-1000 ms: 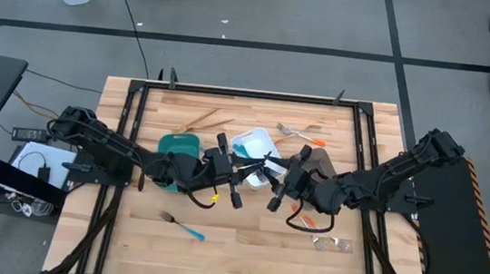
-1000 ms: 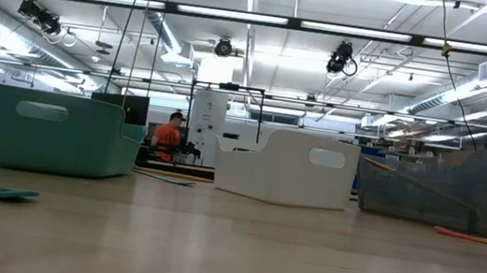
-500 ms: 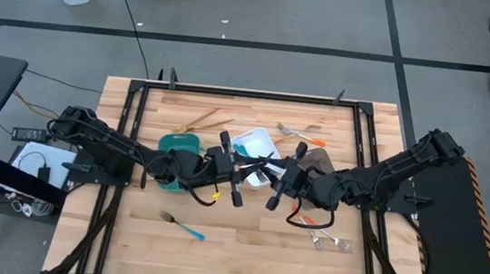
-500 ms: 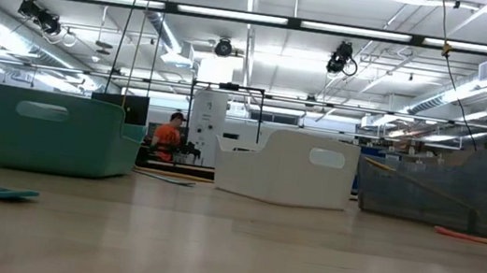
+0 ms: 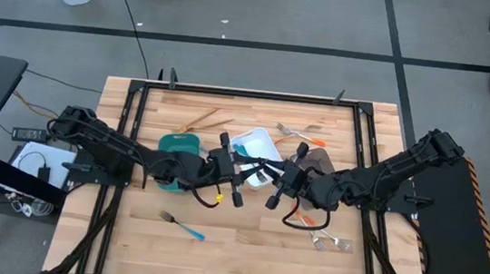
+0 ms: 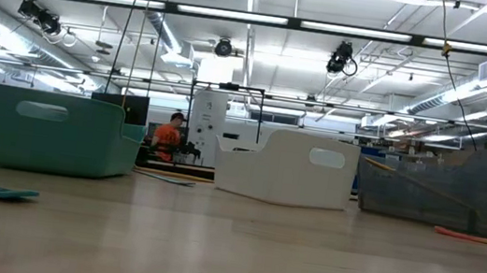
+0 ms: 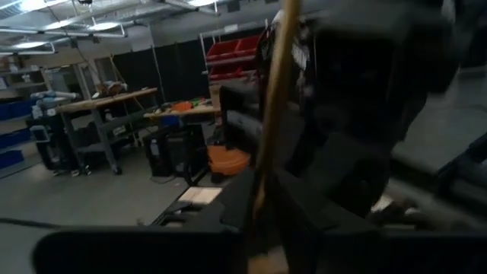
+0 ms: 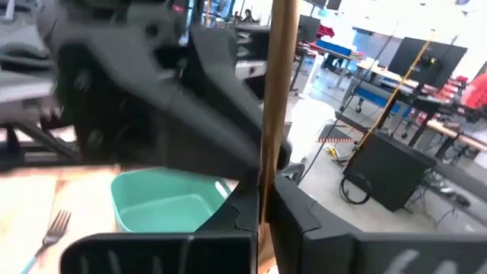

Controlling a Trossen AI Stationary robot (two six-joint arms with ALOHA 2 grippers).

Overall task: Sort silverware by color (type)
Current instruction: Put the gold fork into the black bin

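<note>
Above the white tray (image 5: 253, 142), mid-desk: my right jaws have just clamped together on the gold handle (image 8: 275, 99), which also sits between my left jaws. Whether those are letting go, I cannot tell. I judge it a handover, the piece not yet sorted.

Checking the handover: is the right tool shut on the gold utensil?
Shut on it. In its wrist view the gold utensil stands pinched between the right tool's fingers.
</note>
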